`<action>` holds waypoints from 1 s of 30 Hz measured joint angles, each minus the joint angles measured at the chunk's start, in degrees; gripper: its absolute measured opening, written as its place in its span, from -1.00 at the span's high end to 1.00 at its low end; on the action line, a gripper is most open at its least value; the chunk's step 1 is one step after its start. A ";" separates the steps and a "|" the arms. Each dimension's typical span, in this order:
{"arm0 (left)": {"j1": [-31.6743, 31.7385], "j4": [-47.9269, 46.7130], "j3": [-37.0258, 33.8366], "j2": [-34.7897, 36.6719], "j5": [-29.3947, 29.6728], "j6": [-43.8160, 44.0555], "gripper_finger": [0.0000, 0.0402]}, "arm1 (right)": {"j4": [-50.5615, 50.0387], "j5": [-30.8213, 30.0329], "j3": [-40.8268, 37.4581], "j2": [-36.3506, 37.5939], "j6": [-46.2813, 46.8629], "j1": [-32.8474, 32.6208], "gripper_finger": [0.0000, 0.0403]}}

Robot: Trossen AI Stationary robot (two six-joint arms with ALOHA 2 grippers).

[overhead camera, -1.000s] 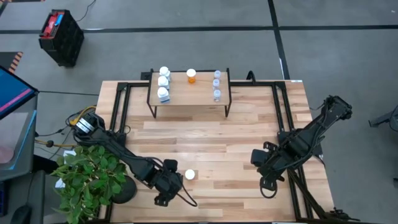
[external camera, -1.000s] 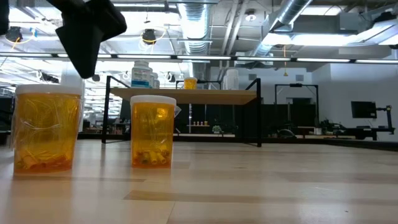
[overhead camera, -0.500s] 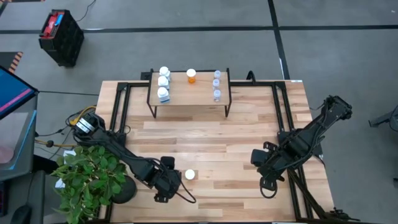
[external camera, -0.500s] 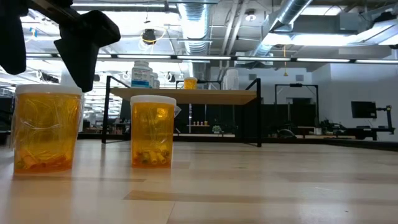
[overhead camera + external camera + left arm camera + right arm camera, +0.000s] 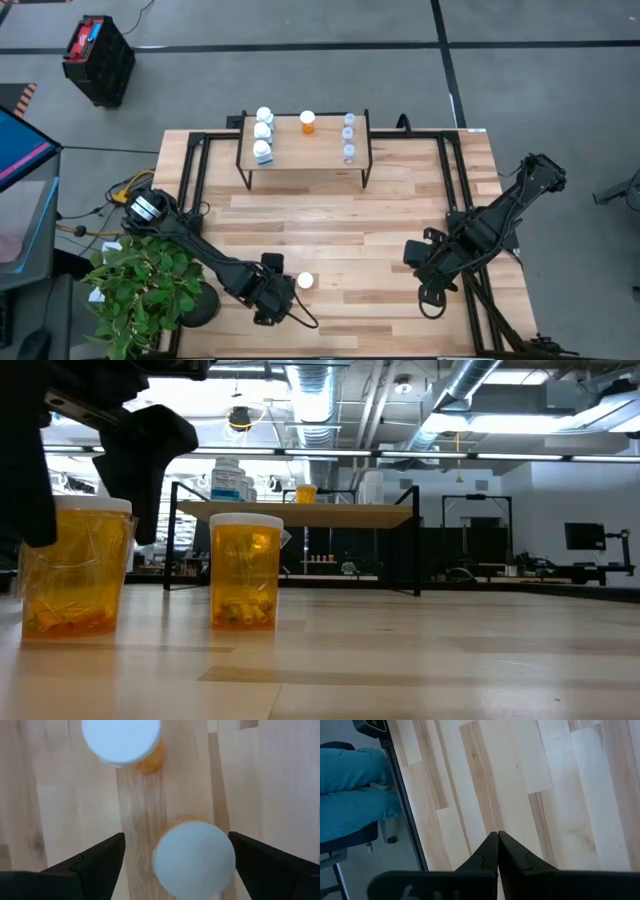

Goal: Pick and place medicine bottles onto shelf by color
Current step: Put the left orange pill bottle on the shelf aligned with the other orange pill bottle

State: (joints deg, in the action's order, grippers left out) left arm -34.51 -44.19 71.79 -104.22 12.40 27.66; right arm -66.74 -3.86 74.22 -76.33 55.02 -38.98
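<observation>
Two orange medicine bottles with white caps stand upright on the table near its front edge. One stands free; it also shows in the low view. The other stands between the open fingers of my left gripper, which points down over it and hides it in the high view. In the low view the fingers stand on either side of this bottle; I see no touch. The shelf at the far side carries three white bottles, one orange bottle and three clear bluish bottles. My right gripper is shut and empty at the front right.
A potted plant stands at the table's front left corner, beside my left arm. A black frame runs along the table's sides. A person's blue-clad legs show beyond the table edge in the right wrist view.
My left gripper has come down over the nearer orange bottle, so that its open fingers now reach down on both sides of it. Both bottles have stayed in place.
</observation>
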 joint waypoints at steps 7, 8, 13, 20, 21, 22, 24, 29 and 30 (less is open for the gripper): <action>0.23 -0.94 -0.02 -1.05 -1.66 -0.09 -0.59 | 0.04 0.00 0.00 -0.01 0.01 0.00 0.87; 0.23 -0.38 0.01 -1.29 -1.64 -0.11 -0.54 | 0.00 0.00 0.00 0.02 0.01 0.00 0.87; 0.45 0.88 0.02 -1.66 -1.59 -1.04 -0.21 | -0.09 -0.02 0.02 -0.01 -0.02 -0.10 0.87; 1.39 -4.50 3.03 -1.29 -1.73 -4.74 0.19 | -0.07 -0.02 0.02 -0.01 -0.02 -0.70 0.87; 1.77 -5.80 3.95 -1.29 -2.14 -5.86 0.21 | -0.07 -0.02 0.02 -0.01 -0.02 -0.85 0.87; 2.26 -7.15 5.03 -1.29 -2.74 -7.21 0.21 | -0.07 -0.04 0.02 -0.01 -0.02 -0.98 0.87; 3.60 -10.56 7.62 -1.27 -3.40 -9.76 0.18 | -0.07 -0.07 0.02 -0.01 -0.02 -1.34 0.87; 7.91 -19.48 14.75 -1.25 -3.53 -16.41 0.05 | -0.07 -0.15 0.02 -0.01 -0.02 -2.45 0.87; 8.95 -21.25 16.32 -1.25 -3.26 -18.13 0.05 | -0.04 -0.15 0.02 -0.01 -0.02 -2.70 0.87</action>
State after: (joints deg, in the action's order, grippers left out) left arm -25.57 -65.44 88.11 -105.47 9.13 9.53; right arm -66.78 -4.01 74.24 -76.34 55.00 -41.68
